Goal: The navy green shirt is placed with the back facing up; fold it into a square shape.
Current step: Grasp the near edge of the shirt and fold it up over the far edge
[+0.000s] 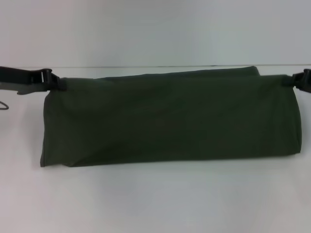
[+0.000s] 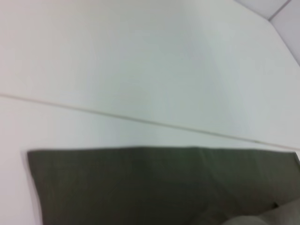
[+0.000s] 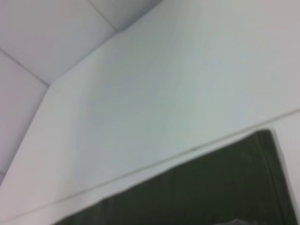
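The navy green shirt (image 1: 170, 121) stretches as a wide, plain, dark olive band across the middle of the head view. It is doubled over, and a back layer peeks out along its far edge. My left gripper (image 1: 59, 82) is shut on its far left corner. My right gripper (image 1: 290, 80) is shut on its far right corner. The cloth is pulled taut between them, and its near edge rests on the white table (image 1: 155, 199). In both wrist views the shirt (image 2: 154, 187) (image 3: 211, 187), the table surface and the white walls show.
A thin grey wire-like thing (image 1: 4, 105) shows at the left edge of the head view. A seam (image 1: 146, 66) runs across the table top behind the shirt. White table surface lies in front of the shirt.
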